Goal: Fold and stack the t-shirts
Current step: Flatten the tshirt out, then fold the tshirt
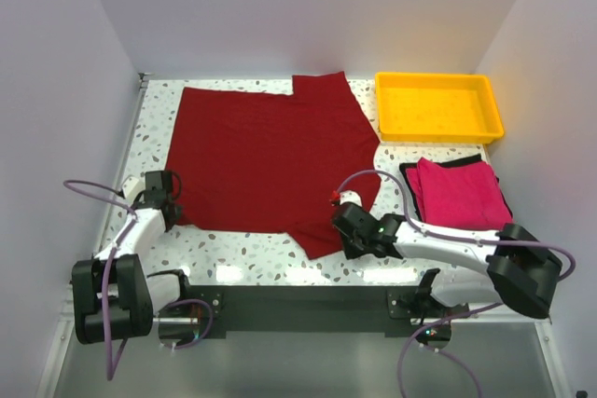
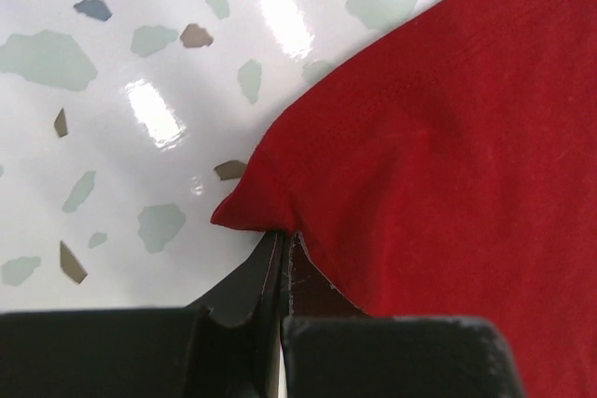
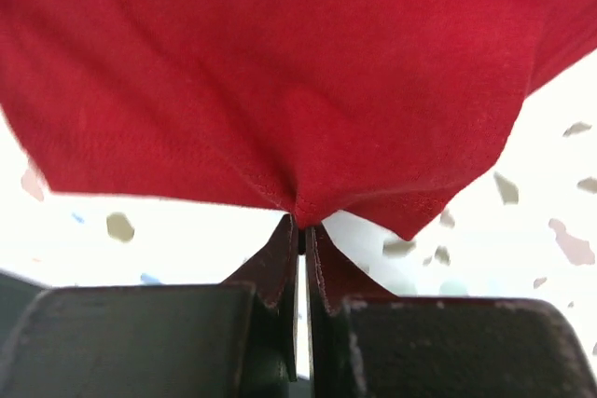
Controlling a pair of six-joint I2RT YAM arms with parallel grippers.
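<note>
The large maroon t-shirt (image 1: 266, 160) lies spread flat on the speckled table. My left gripper (image 1: 173, 200) is shut on its near left corner (image 2: 247, 207), low at the table. My right gripper (image 1: 343, 224) is shut on the shirt's near right edge (image 3: 303, 207), which is lifted slightly and bunched at the fingertips. A folded magenta-pink t-shirt (image 1: 459, 193) lies on a folded black one (image 1: 408, 172) at the right. No green shirt is in view.
A yellow plastic tray (image 1: 438, 106) stands at the back right. White walls close in the table on the left, back and right. The black mounting rail (image 1: 298, 307) runs along the near edge between the arm bases.
</note>
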